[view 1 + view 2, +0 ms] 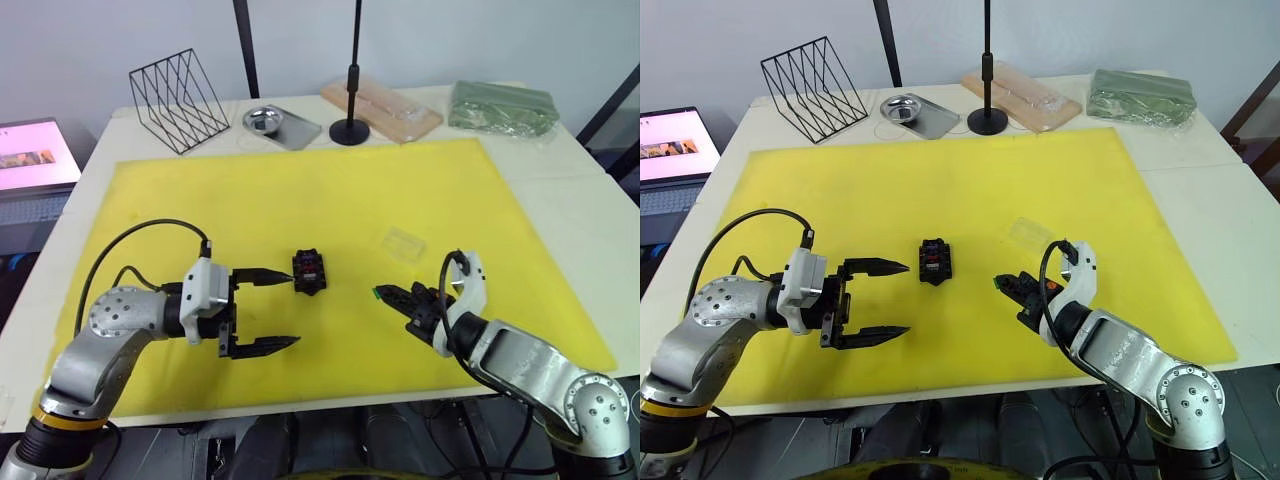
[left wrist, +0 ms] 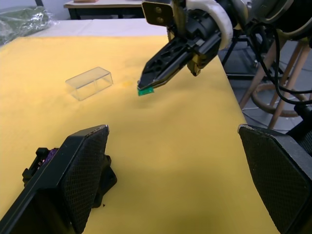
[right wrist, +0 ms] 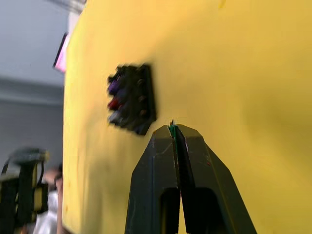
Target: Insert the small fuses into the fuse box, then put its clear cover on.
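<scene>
Pinching a green fuse [image 1: 379,294] at its tips, my right tool [image 1: 384,294] points toward the fuse box [image 1: 309,270] on the yellow mat [image 1: 300,190]. My left tool [image 1: 286,311] gapes wide beside the box, empty. The clear cover [image 1: 403,242] lies flat behind the right tool, long axis slanting across the counter [image 1: 560,200].

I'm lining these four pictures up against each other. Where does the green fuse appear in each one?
Left eye view: green fuse at the right pincer tip, right of the fuse box.
Right eye view: same, at.
Left wrist view: at, beside the clear cover.
Right wrist view: a sliver between the fingers.
Shared landmark: the fuse box.
</scene>
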Controlling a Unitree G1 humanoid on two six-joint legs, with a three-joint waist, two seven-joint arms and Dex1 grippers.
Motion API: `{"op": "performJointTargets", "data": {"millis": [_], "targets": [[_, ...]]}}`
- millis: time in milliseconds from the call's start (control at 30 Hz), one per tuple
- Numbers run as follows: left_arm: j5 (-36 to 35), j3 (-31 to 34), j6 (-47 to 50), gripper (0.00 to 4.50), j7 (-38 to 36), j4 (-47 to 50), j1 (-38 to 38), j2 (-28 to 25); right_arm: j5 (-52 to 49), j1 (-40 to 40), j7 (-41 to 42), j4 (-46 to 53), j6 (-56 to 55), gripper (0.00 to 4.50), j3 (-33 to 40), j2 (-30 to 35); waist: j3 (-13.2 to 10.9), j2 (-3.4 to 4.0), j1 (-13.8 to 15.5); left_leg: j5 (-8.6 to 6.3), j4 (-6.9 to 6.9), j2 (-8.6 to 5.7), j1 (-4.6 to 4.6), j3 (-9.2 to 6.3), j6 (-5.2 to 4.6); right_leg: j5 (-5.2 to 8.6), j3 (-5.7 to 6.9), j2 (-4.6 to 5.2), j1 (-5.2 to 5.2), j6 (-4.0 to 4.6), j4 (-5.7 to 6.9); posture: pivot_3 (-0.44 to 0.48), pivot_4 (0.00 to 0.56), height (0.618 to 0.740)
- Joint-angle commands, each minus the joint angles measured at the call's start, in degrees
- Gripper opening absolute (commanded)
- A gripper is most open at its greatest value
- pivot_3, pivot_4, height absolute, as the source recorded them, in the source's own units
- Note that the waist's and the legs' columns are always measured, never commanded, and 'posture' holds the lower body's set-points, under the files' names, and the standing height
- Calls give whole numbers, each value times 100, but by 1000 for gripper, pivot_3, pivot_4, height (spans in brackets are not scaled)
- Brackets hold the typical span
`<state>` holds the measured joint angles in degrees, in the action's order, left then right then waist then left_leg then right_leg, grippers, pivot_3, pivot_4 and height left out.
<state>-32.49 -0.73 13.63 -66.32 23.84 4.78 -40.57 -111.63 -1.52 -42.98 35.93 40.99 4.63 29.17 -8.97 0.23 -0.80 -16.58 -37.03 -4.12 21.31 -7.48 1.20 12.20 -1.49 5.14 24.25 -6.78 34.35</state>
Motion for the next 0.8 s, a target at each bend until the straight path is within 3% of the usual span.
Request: {"op": "performJointTargets", "data": {"millis": [33,500,600,800], "targets": [[-48,-19,-26,4500,66,267,-83,52,-137,101,11,57,-186,54,-97,0,0,0,2,0,0,0,0,-1,0,0,0,0,0,1,0,0,150,740],[10,-32,-74,4500,174,355,-184,80,-137,-50,-396,-105,-325,54,-351,-340,0,0,21,0,0,3,1,-7,0,5,-2,-5,-2,9,-2,0,150,740],[27,-39,-95,4500,148,298,-145,88,-137,-50,-417,-122,-286,700,-322,-325,0,0,15,0,0,3,1,-6,0,6,-2,-5,-3,11,-2,0,150,740],[62,-52,-131,4500,116,232,-109,117,-137,-118,-308,-62,-203,2700,-276,-236,0,0,16,0,0,3,1,-7,0,5,-2,-6,-2,9,-2,0,150,740]]}}
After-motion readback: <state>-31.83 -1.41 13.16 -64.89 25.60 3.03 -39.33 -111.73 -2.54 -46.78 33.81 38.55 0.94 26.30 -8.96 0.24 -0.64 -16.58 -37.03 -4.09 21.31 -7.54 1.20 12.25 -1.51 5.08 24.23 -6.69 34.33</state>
